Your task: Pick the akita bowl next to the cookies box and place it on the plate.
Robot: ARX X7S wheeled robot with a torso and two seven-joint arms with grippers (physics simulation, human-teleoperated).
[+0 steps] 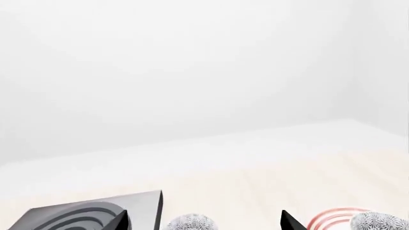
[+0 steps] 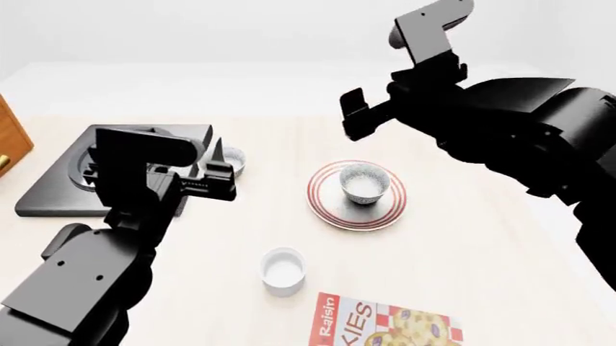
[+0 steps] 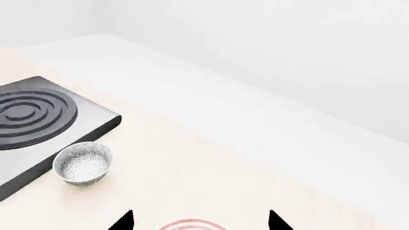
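Note:
The akita bowl [image 2: 364, 182], grey-speckled with a whitish inside, stands upright in the middle of the red-ringed plate [image 2: 325, 202]; both also show in the left wrist view as the bowl [image 1: 380, 222] and the plate [image 1: 330, 218]. Partly cut off by the head view's lower edge lies the red cookies box [image 2: 385, 322]. My right gripper [image 2: 350, 117] hangs open and empty above and behind the plate; its wrist view catches only the rim of the plate, along with the stove plate and the second speckled bowl. My left gripper [image 2: 213, 182] is open and empty, just short of a second speckled bowl [image 2: 235, 158].
A black stove plate [image 2: 58, 184] lies at the left, with the second speckled bowl [image 3: 82, 163] against its edge. A plain white cup-like bowl [image 2: 283, 270] stands between the plate and the cookies box. A wooden cabinet corner [image 2: 10, 137] is at far left.

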